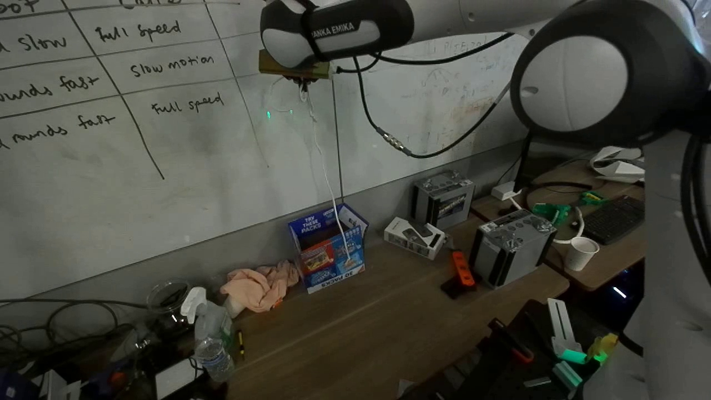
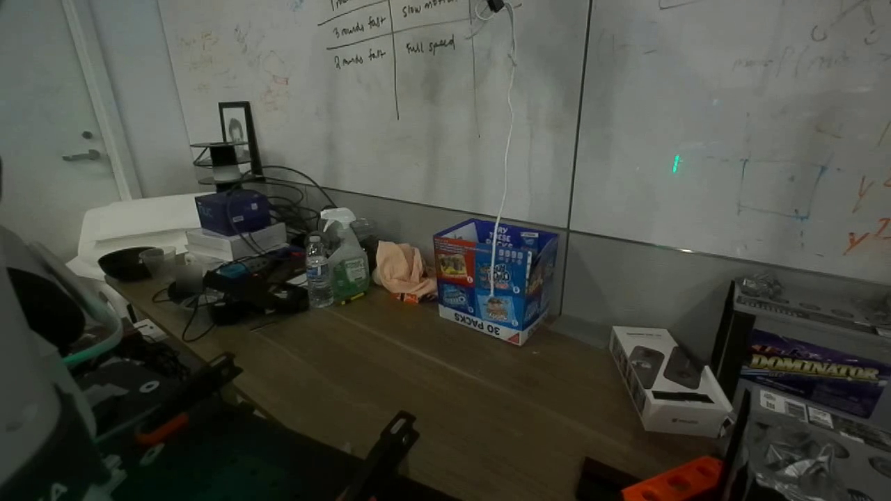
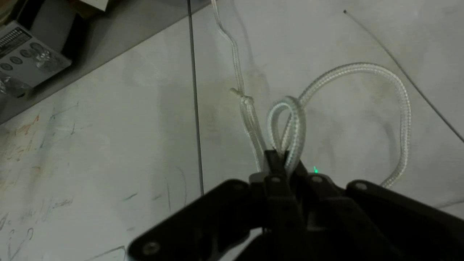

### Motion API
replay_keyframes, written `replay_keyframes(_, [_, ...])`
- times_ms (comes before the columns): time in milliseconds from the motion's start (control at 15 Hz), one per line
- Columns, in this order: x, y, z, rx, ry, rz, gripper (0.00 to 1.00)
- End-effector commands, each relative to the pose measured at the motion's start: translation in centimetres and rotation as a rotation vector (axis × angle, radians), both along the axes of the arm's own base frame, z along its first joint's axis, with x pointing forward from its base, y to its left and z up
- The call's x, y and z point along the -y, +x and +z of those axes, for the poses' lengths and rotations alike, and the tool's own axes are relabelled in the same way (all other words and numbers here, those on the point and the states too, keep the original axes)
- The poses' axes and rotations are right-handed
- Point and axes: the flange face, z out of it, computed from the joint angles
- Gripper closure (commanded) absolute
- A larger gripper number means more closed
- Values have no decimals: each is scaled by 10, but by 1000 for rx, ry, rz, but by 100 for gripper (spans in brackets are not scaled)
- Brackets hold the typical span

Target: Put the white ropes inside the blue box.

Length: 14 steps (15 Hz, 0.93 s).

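My gripper (image 1: 303,84) is shut on the white rope (image 1: 318,141), high above the table in front of the whiteboard. In the wrist view, the rope (image 3: 295,127) is pinched between the fingertips (image 3: 282,161), with a small loop sticking up, a wide loop to the right and a knotted strand at the left. The gripper tip (image 2: 495,4) also shows at the top of an exterior view. The rope (image 2: 507,160) hangs down, and its lower end overlaps the front face of the blue box (image 2: 511,278) in both exterior views. The box (image 1: 328,266) stands upright with an open top.
A peach cloth (image 1: 261,286), spray bottle (image 2: 348,261) and water bottle (image 2: 319,275) stand beside the box. A white carton (image 1: 414,236), an orange object (image 1: 462,266) and grey batteries (image 1: 514,247) are on its other side. The whiteboard (image 2: 418,139) rises behind.
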Motion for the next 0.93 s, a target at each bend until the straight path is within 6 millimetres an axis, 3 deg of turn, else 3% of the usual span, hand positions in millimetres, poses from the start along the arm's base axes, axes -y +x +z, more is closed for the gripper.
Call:
replay_keyframes(0, [-6,15,17,147,-21,-39,97])
replay_keyframes(200, [-3,24,-7,190,-50,-20,97])
replay_keyframes(333, [5,31,-42,174,-67,-3,97])
replay_keyframes(733, [32,36,-178,11,-70,50,97])
replay_keyframes(867, [40,34,-216,-60,-60,55,97])
